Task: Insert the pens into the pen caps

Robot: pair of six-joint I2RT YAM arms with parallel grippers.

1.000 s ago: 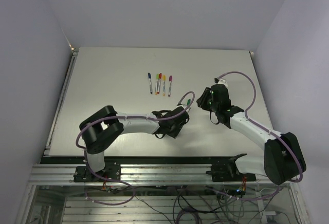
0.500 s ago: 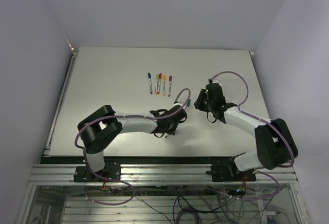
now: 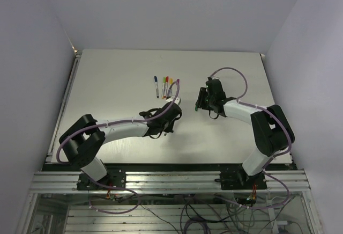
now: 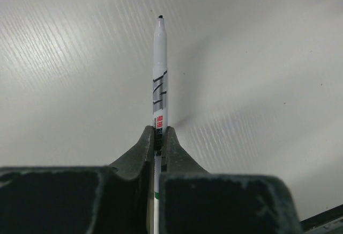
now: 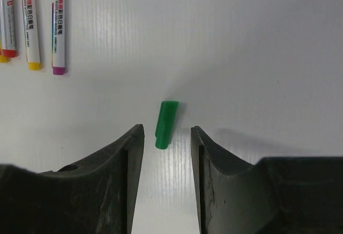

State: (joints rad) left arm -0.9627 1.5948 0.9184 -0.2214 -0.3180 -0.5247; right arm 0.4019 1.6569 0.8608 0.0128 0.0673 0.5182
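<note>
left wrist: left gripper [image 4: 159, 133] pinches pen [image 4: 159, 67]; right wrist: right gripper [image 5: 167, 130], parted, frames cap [image 5: 166, 122].

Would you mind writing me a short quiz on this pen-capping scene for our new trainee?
1. True or false: the green cap lies on the table between the open fingers of the right gripper, touching neither.
2. What is the left gripper shut on? A) a cap B) an uncapped pen C) nothing
3. Fill in: in the right wrist view, the lying pen nearest the green cap has an end coloured ____.
Key: 1 true; 2 B; 3 magenta.
</note>
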